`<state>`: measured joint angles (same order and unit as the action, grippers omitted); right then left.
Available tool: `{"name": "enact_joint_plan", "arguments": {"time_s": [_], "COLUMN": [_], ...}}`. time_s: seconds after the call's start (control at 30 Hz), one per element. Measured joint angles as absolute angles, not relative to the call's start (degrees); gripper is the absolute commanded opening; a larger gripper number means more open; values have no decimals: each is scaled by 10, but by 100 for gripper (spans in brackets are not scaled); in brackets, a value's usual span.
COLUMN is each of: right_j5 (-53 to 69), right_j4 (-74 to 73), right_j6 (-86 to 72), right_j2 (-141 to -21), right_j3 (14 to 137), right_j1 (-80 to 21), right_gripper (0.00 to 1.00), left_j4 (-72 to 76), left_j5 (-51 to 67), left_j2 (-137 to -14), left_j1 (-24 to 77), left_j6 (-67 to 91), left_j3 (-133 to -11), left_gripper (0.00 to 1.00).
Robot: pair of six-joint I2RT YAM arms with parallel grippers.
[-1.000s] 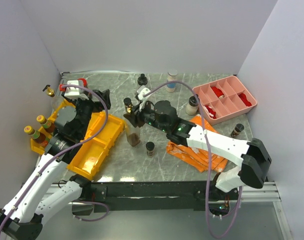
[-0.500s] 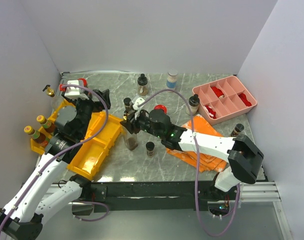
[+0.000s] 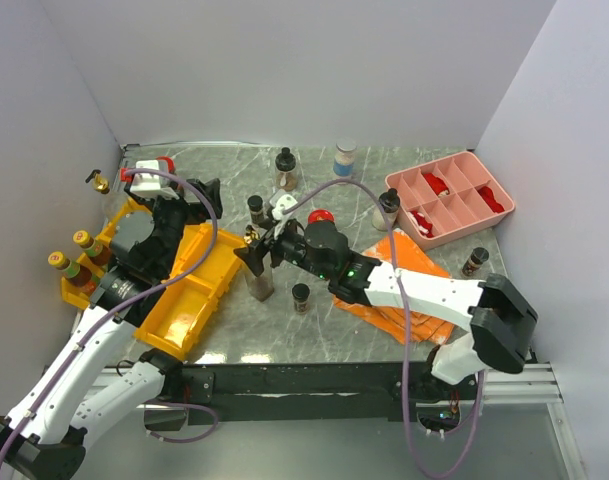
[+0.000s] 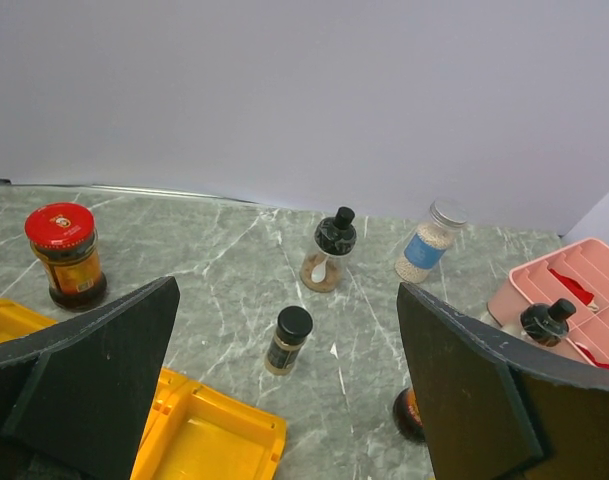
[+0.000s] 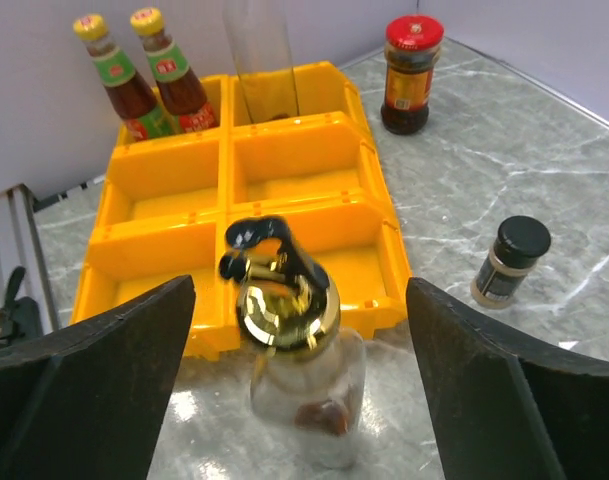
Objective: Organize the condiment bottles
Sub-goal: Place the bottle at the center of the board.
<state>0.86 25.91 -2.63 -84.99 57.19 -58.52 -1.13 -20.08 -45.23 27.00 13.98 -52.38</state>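
Note:
A clear glass bottle with a gold spout top [image 5: 294,370] stands upright on the marble table, just right of the yellow bins [image 5: 284,175]. My right gripper [image 5: 299,390] is open, its fingers well apart on either side of the bottle and not touching it; from the top view this gripper [image 3: 259,258] hangs over the bottle [image 3: 260,283]. My left gripper [image 4: 284,390] is open and empty above the bins' far edge, with a black-capped spice jar [image 4: 287,340] on the table ahead of it. Two yellow-capped sauce bottles [image 5: 144,75] stand in the left bins.
On the table are a red-lid jar [image 4: 66,255], a black-stoppered jar with a spoon [image 4: 329,255], a blue-label jar [image 4: 429,245], another black-capped jar [image 3: 301,297] and a red-capped jar [image 3: 321,217]. The pink divided tray [image 3: 454,200] is at the right, orange packets [image 3: 404,290] in front of it.
My right gripper opened and let the gold-spout bottle go beside the yellow bins. The left arm has not moved.

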Motion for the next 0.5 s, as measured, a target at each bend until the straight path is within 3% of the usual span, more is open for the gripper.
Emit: {"name": "enact_joint_plan", "arguments": {"time_s": [0.5], "right_j5": [-1], "right_j4": [117], "right_j6": [-70], "right_j2": [-563], "right_j3": [474], "right_j1": [-586], "right_gripper": [100], "left_j4": [-69], "left_j5": [-50], "left_j2": [-450], "left_j1": [272], "left_j6": [148], "left_j3": [-547], "left_gripper": [96]}}
